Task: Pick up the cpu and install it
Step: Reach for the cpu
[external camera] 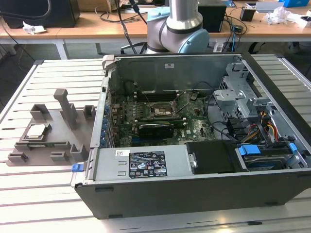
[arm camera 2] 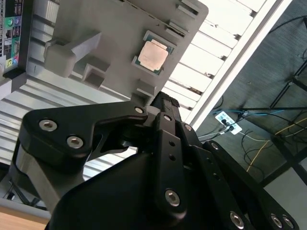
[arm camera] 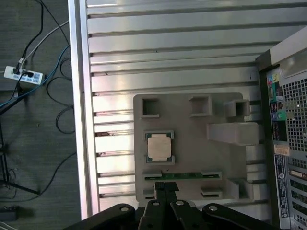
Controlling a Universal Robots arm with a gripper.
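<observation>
Closest to the lens, your claw [arm camera: 165, 186] has its fingers drawn narrow, tips together, with nothing between them. It hangs above the worktop [external camera: 29, 194], apart from everything, and the near edge of the grey fixture tray [arm camera: 192, 158] is just past the tips.

The cpu [arm camera: 159, 147] sits flat in its square pocket on that tray, silvery top up, untouched. In the exterior view the tray lies on that view's left, beside the open computer case [external camera: 146, 73], and the cpu is well apart from the motherboard socket [external camera: 161, 110] inside it. That socket reads as a dark square frame with no silvery chip in it.

So by my reading you've got 0 of 2 steps done: the pickup hasn't happened and the install hasn't happened. The claw is over the right neighbourhood, nothing more.
</observation>
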